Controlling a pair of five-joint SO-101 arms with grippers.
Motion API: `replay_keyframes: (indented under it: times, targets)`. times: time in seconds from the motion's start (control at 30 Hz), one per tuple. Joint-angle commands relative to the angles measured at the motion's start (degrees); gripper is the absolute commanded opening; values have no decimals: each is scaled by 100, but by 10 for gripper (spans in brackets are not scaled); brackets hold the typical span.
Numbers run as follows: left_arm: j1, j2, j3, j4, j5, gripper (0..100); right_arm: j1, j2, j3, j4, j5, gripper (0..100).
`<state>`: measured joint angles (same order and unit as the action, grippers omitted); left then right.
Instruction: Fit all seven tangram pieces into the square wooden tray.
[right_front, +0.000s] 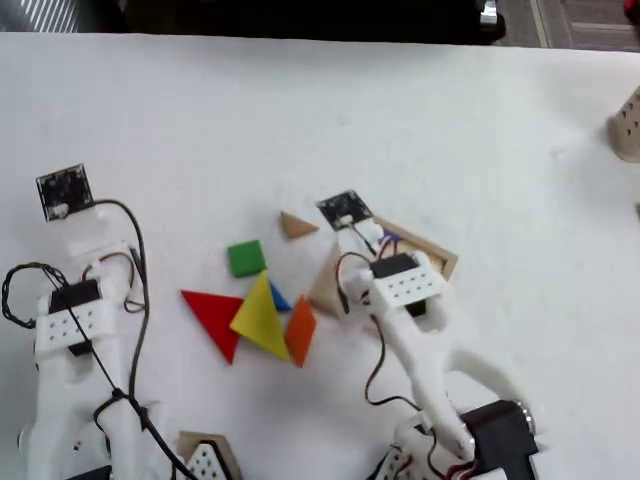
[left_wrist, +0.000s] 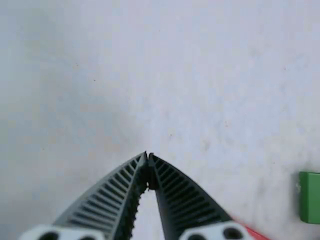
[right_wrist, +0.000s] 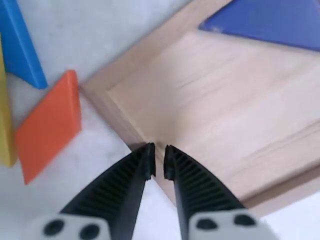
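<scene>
right gripper (right_wrist: 159, 161) jaws sit almost together over the wooden tray (right_wrist: 115, 117) corner; its blue piece (right_wrist: 270, 25) is cut off. left gripper (left_wrist: 148, 159) jaws pressed together; green square (left_wrist: 310, 196) partly cropped.

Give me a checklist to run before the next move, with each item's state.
1. Right gripper empty: ok, shut on nothing over a corner of the tray.
2. Left gripper empty: ok, shut over bare table.
3. Room in tray: ok, bare wood beside the dark blue triangle.
4. Loose pieces spaced for grasping: not ok, yellow triangle crowds red triangle and orange piece.
5. All seven pieces present: cannot tell, arm covers part of tray.
</scene>
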<state>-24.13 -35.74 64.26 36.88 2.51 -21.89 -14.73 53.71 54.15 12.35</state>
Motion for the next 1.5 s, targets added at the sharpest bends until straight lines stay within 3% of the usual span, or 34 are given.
replay_keyframes:
  times: [0.0, 0.57, 0.7, 0.83, 1.13, 1.27, 1.47]
  targets:
    - [-48, -198, -18, -193, 62, 25, 453, -66, 70, 470, 730, 41]
    - [-40, -198, -18, -202, 62, 27, 3407, -110, 185, 760, 4176, 40]
    - [31, -198, -18, -202, 62, 27, 3908, -110, -281, 804, 4360, 40]
    - [40, -198, -9, -202, 62, 27, 3855, -119, -818, 1508, 4343, 40]
    - [13, -198, -9, -202, 62, 27, 3011, -119, -2822, 3046, 2207, 50]
    - [13, -198, -9, -202, 62, 27, 2211, -119, -3191, 3451, 958, 100]
    - [13, -198, -9, -202, 35, 27, 576, -646, -3007, 3213, -721, 124]
